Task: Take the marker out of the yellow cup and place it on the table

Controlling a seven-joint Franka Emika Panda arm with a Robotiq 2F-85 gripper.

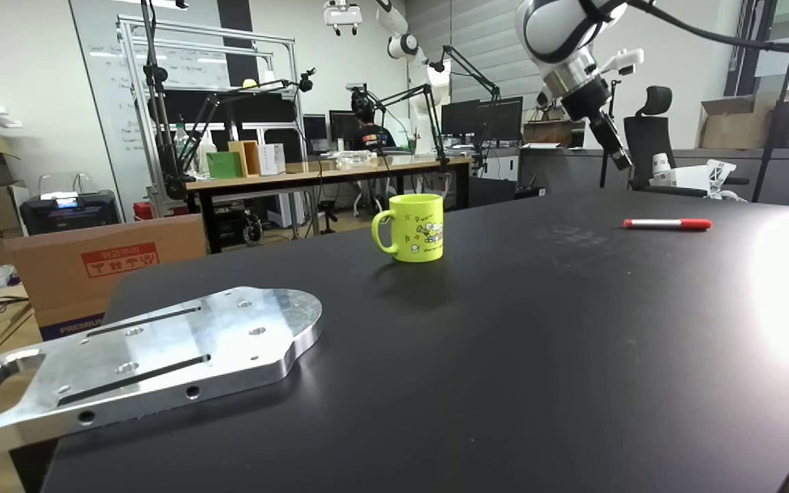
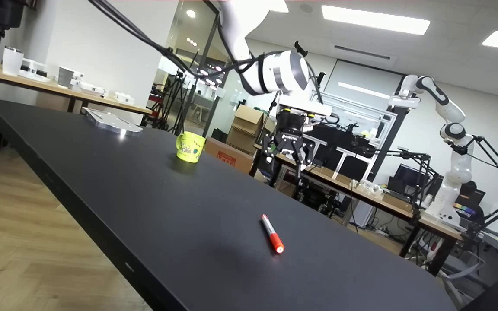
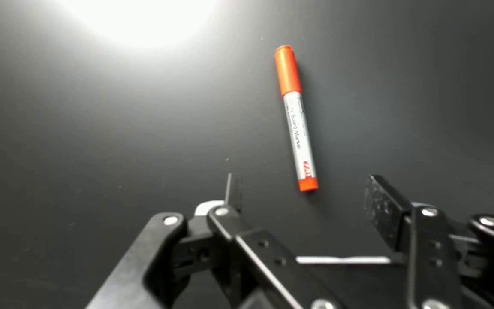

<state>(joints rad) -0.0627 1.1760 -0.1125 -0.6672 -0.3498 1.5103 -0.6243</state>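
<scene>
yellow cup [image 1: 417, 229]: inner floor hidden | arm [image 2: 277, 75]: cut off at top

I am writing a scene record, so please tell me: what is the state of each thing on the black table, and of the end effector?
Yellow cup: upright on the table; inside not visible.
Marker: capped, lying on the table, touching nothing else.
Metal plate: lying flat, handle end past the table edge.
End effector: open, holding nothing, raised off the table.

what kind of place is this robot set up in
It looks like a robotics lab, judging by the second white robot arm in the background, the computer monitors and the wall board with writing on it.
</scene>
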